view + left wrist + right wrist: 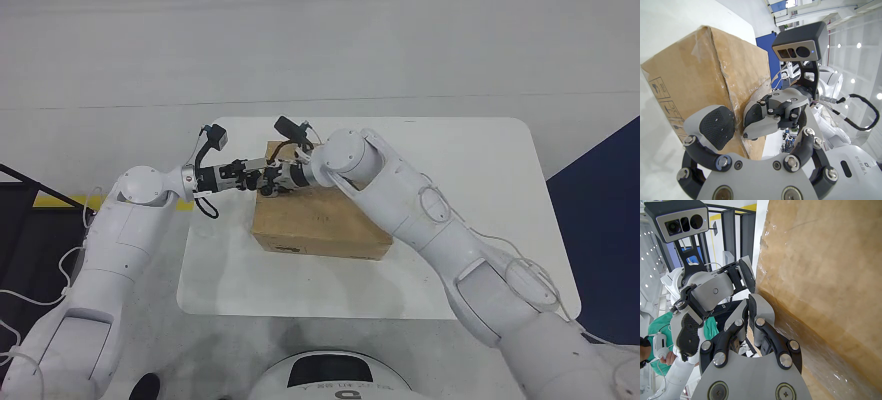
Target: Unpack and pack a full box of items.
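From above, a closed cardboard box (320, 225) sits mid-counter (480, 200), both claws meeting at its far left corner. The wrist views add detail: the left claw (245, 171) is spread wide, and the clenched right claw (751, 302) sits between its fingers, tips touching the taped edge (728, 85).

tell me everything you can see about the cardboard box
The cardboard box is brown, rectangular and closed, its seams sealed with glossy, wrinkled clear tape. One side bears printed handling symbols. It lies flat on the white table. The open left end effector and the shut right end effector meet at its far corner on the robot's left side, close against the taped edge; actual contact is hard to confirm.
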